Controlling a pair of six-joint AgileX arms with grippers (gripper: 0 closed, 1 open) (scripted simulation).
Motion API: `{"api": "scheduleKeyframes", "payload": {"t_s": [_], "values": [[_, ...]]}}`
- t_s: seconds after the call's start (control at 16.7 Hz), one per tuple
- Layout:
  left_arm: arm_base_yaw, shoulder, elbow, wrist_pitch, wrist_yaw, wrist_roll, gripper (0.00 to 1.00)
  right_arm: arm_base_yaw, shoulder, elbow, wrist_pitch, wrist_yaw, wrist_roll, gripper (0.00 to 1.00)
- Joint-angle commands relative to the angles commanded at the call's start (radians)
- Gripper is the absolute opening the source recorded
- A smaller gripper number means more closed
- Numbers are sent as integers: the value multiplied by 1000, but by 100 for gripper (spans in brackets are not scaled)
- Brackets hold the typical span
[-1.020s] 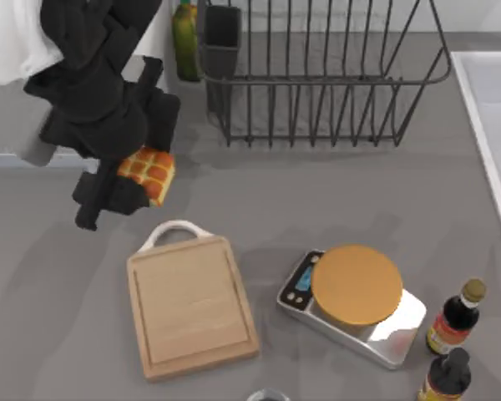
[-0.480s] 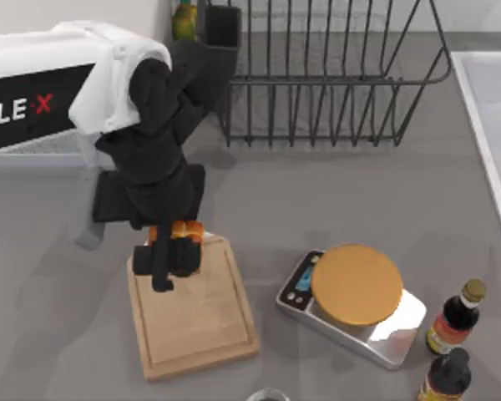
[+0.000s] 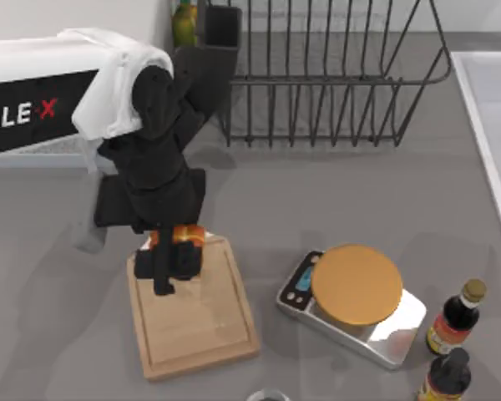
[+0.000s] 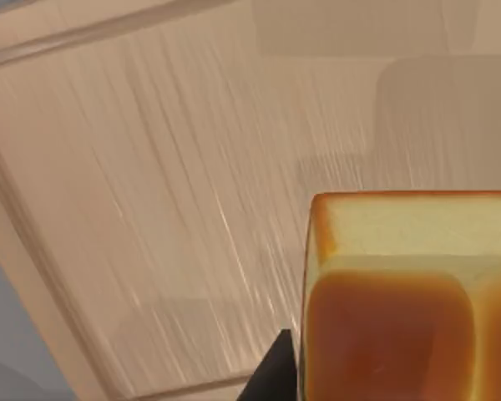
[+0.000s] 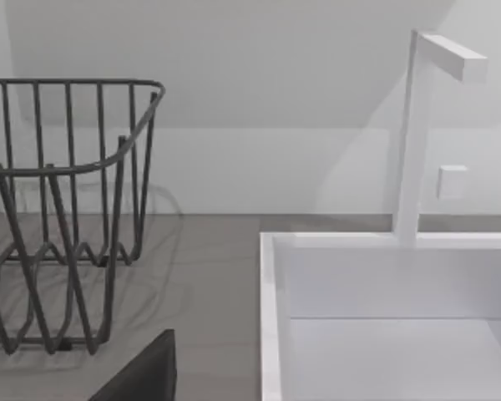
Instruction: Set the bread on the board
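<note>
- The bread (image 3: 186,235) (a golden-orange loaf with paler sides) sits clamped in the left tool (image 3: 177,251), over the far end of the board (image 3: 196,322) by its white loop handle.
- In the left wrist view the bread (image 4: 409,301) hangs close above the wooden board (image 4: 167,209); whether they touch is unclear.
- The board lies on the grey desk (image 3: 317,200) toward its near-left part, with a kitchen scale (image 3: 355,302) beside it.
- A dish rack (image 3: 326,75) stands at the far edge.
- The right arm's camera faces a white sink (image 5: 384,317); its tool's state cannot be told.
</note>
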Motion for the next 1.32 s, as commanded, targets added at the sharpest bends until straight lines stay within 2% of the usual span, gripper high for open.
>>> {"api": "scheduleKeyframes", "payload": {"t_s": [0.72, 1.02, 1.32], "values": [[-8, 46, -77, 133, 0, -7, 0, 0, 0, 0, 0, 0, 0, 100], [-8, 57, -88, 142, 0, -8, 0, 0, 0, 0, 0, 0, 0, 100], [-8, 57, -88, 142, 0, -8, 38, 0, 0, 0, 0, 0, 0, 100]]}}
